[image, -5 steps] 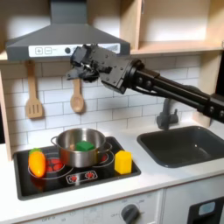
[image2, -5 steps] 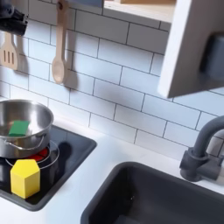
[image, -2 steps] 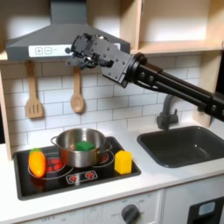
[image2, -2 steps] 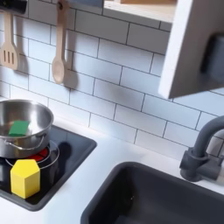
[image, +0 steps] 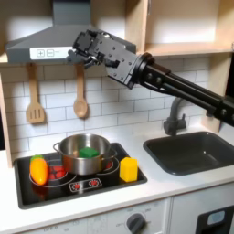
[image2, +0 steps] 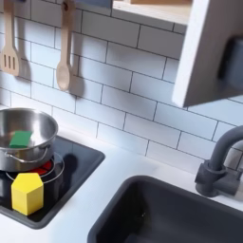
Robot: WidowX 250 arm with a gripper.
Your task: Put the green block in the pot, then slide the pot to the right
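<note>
The green block lies inside the pot; no writing legible.

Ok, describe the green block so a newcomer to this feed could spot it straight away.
Find the black stovetop on the white counter, left of the sink in the first exterior view. On it stands a shiny silver pot, and the green block lies inside. It is the one green thing; the yellow block and the orange-yellow toy vegetable sit outside the pot.
</note>
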